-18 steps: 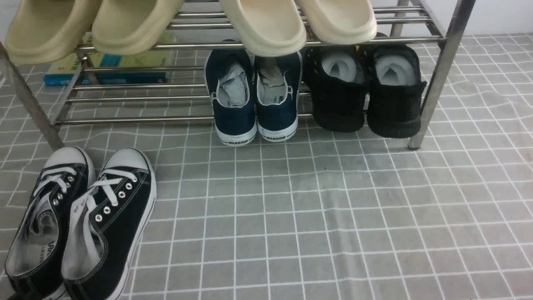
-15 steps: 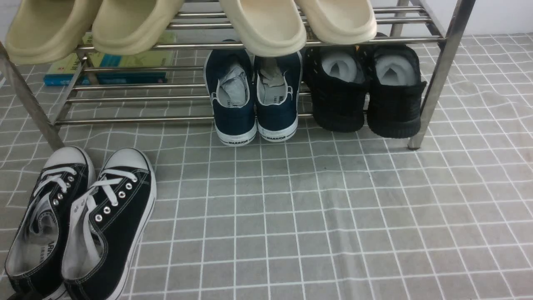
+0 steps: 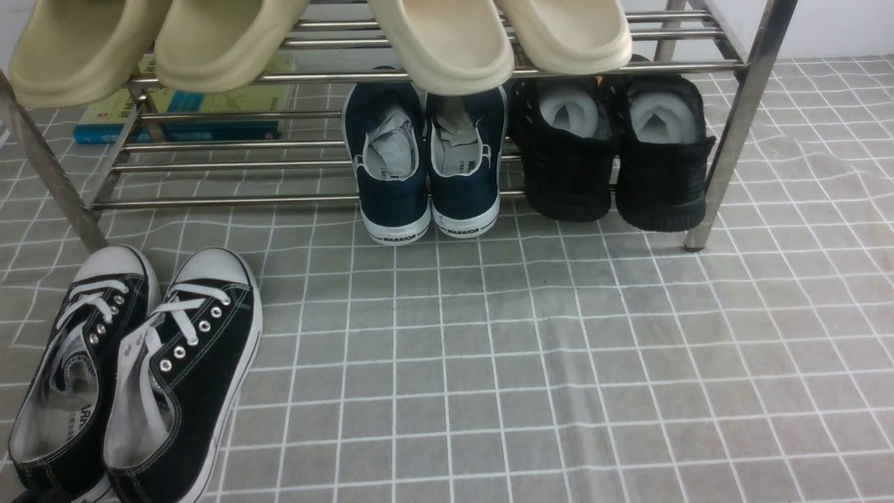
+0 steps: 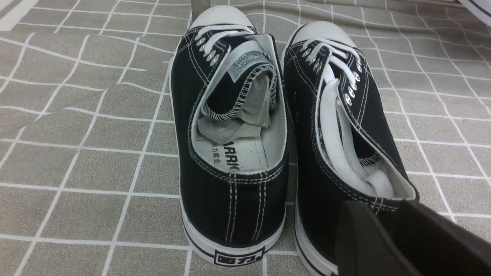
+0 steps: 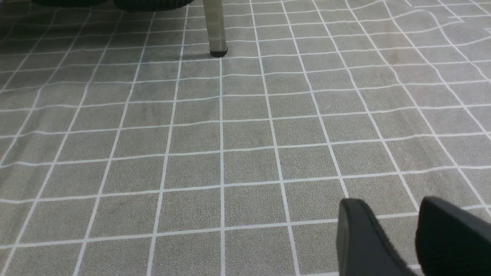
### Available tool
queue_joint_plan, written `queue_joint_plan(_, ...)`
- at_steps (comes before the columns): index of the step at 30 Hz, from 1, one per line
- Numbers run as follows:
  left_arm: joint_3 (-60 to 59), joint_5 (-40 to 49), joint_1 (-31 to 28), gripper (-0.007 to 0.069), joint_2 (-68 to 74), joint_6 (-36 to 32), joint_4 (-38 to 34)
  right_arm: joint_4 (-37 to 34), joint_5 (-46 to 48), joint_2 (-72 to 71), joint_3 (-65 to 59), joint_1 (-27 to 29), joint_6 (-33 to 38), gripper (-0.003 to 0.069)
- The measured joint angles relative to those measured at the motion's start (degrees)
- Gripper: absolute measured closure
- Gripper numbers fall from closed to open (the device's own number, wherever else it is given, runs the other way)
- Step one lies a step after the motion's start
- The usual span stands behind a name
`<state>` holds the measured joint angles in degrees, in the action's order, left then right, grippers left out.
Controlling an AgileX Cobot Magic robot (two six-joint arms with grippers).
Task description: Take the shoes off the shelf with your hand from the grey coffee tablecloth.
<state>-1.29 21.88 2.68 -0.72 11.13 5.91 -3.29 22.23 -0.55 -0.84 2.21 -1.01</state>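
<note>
The pair of all-black knit shoes [image 3: 611, 175] stands on the lower tier of the steel shelf [image 3: 740, 126], at its right end, heels toward me, with white paper inside. Their soles show at the edge of the right wrist view [image 5: 149, 4], beside the shelf leg [image 5: 215, 27]. The shelf stands on the grey grid tablecloth [image 3: 559, 349]. Neither gripper shows in the front view. My right gripper [image 5: 391, 207] is open and empty, low over bare cloth, well short of the shelf. My left gripper [image 4: 383, 209] is open, right behind the heel of a black canvas sneaker [image 4: 345, 126].
The black canvas sneakers [image 3: 140, 370] lie on the cloth at front left. Navy "WARRIOR" sneakers [image 3: 426, 168] sit on the lower tier, left of the black shoes. Beige slippers [image 3: 447, 35] overhang the top tier. Books [image 3: 181, 119] lie behind the shelf's left part.
</note>
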Motion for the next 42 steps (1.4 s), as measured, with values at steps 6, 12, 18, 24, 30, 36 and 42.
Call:
queue_joint_plan(6, 0.0, 0.0, 0.0, 0.0454, 0.0, 0.0, 0.0, 0.0, 0.0, 0.0, 0.0, 0.0, 0.0, 0.0420)
queue_joint_plan(12, 0.0, 0.0, 0.0, 0.0446, 0.0, 0.0, 0.0, 0.0, 0.0, 0.0, 0.0, 0.0, 0.0, 0.0420)
queue_joint_plan(18, 0.0, 0.0, 0.0, 0.0445, 0.0, 0.0, 0.0, -4.6, -0.6, 0.0, 0.0, 0.0, -4.8, 0.0420)
queue_joint_plan(24, 0.0, 0.0, 0.0, 0.0434, 0.0, 0.0, 0.0, -27.4, -1.8, 0.0, -0.5, 0.0, -18.9, 0.0420)
queue_joint_plan(30, 0.0, 0.0, 0.0, 0.0426, 0.0, 0.0, 0.0, -35.7, -4.1, 0.0, -0.5, 0.0, -20.8, 0.0420)
queue_joint_plan(36, 0.0, 0.0, 0.0, 0.0420, 0.0, 0.0, 0.0, -36.3, -9.5, 0.4, 5.2, 0.0, -11.9, 0.0477)
queue_joint_plan(42, 0.0, 0.0, 0.0, 0.0412, 0.0, 0.0, 0.0, -27.3, 1.5, 18.1, 25.1, 0.0, 9.2, 0.0670)
